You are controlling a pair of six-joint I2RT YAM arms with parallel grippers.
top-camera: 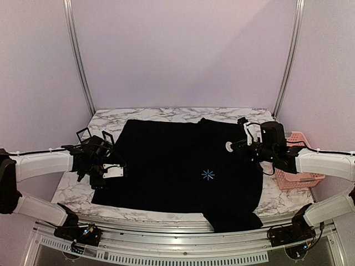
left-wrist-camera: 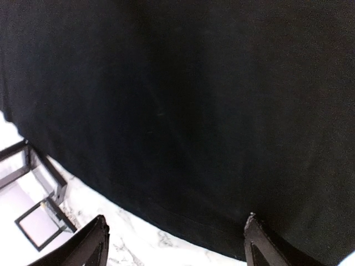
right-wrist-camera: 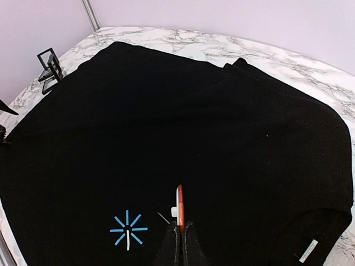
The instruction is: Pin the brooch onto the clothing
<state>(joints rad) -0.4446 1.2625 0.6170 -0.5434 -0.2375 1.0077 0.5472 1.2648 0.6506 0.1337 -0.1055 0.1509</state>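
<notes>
Transport of the brooch [right-wrist-camera: 179,206] toward its spot looks to be the step in hand: the right gripper [right-wrist-camera: 179,235] has its 2 fingers pressed together on it, a thin disc seen edge-on with an orange rim, and it appears to hang clear of the black T-shirt [right-wrist-camera: 222,138]. The shirt lies spread flat on the marble table [top-camera: 72,194], with its light-blue starburst mark [right-wrist-camera: 128,229] just left of the brooch in the right wrist view. The next move, as I judge it, calls for lowering the brooch squarely onto the front, fastening side down, with the cloth kept from bunching. The left gripper [left-wrist-camera: 176,218] seems placed for that: its jaws are spread wide with nothing between them, low over the shirt's hem, 1 finger over marble and 1 over cloth, near a black frame stand [left-wrist-camera: 33,188]. The right arm reaches in from the right, past a pink basket [top-camera: 299,172], wrist above the shirt's far right part; the left arm reaches in from the left, wrist tipped down at the hem
</notes>
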